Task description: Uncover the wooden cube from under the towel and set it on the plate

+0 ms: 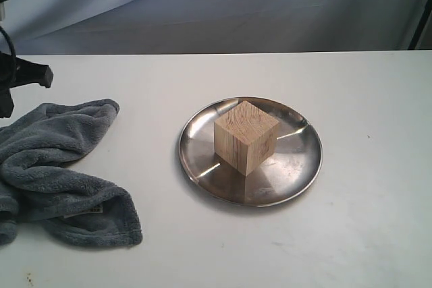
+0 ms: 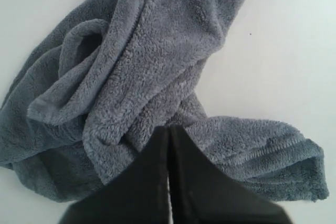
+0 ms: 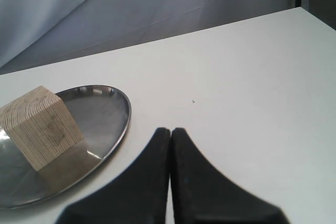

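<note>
The wooden cube (image 1: 246, 137) (image 3: 41, 126) stands uncovered on the steel plate (image 1: 300, 160) (image 3: 107, 114) at the table's middle. The blue-grey towel (image 1: 57, 173) (image 2: 142, 72) lies crumpled at the left, apart from the plate. My left gripper (image 2: 169, 128) hangs above the towel, its black fingers pressed together with nothing between them. My right gripper (image 3: 170, 130) is shut and empty too, held over bare table beside the plate's rim. Neither gripper's fingers show in the exterior view; only part of the left arm (image 1: 23, 72) appears at the left edge.
The white table (image 1: 364, 92) spreads to the right and front of the plate. A grey cloth backdrop (image 1: 236, 5) hangs behind the far edge. A dark stand (image 1: 422, 25) shows at the back right corner.
</note>
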You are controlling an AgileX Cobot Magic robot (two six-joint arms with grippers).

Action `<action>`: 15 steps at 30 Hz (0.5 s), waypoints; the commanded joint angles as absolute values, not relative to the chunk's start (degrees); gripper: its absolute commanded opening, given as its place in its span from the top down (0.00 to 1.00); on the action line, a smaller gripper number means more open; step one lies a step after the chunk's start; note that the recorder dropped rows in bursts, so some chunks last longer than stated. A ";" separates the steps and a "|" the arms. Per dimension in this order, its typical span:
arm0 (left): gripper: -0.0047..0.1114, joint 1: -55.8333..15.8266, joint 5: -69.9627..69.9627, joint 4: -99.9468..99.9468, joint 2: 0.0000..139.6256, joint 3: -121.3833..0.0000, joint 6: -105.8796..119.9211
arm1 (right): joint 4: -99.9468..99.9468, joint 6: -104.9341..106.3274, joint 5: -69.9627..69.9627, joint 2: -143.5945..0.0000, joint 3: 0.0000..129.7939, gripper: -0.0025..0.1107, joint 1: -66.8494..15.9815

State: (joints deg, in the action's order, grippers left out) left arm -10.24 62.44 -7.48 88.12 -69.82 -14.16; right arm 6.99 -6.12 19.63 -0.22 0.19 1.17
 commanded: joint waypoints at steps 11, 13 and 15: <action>0.96 -10.17 56.67 -8.16 65.12 -53.80 -16.48 | 6.23 -6.07 19.50 0.00 0.00 0.98 1.35; 0.96 -10.17 56.43 -8.74 61.43 -51.70 -16.48 | 6.23 -6.07 19.50 0.00 0.00 0.98 1.35; 0.96 -10.17 56.11 -9.16 57.61 -49.85 -16.70 | 6.23 -6.07 19.50 0.00 0.00 0.98 1.35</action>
State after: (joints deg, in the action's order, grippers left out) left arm -10.24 57.09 -8.20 62.07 -52.22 -15.84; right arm 6.99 -6.12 19.63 -0.22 0.19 1.17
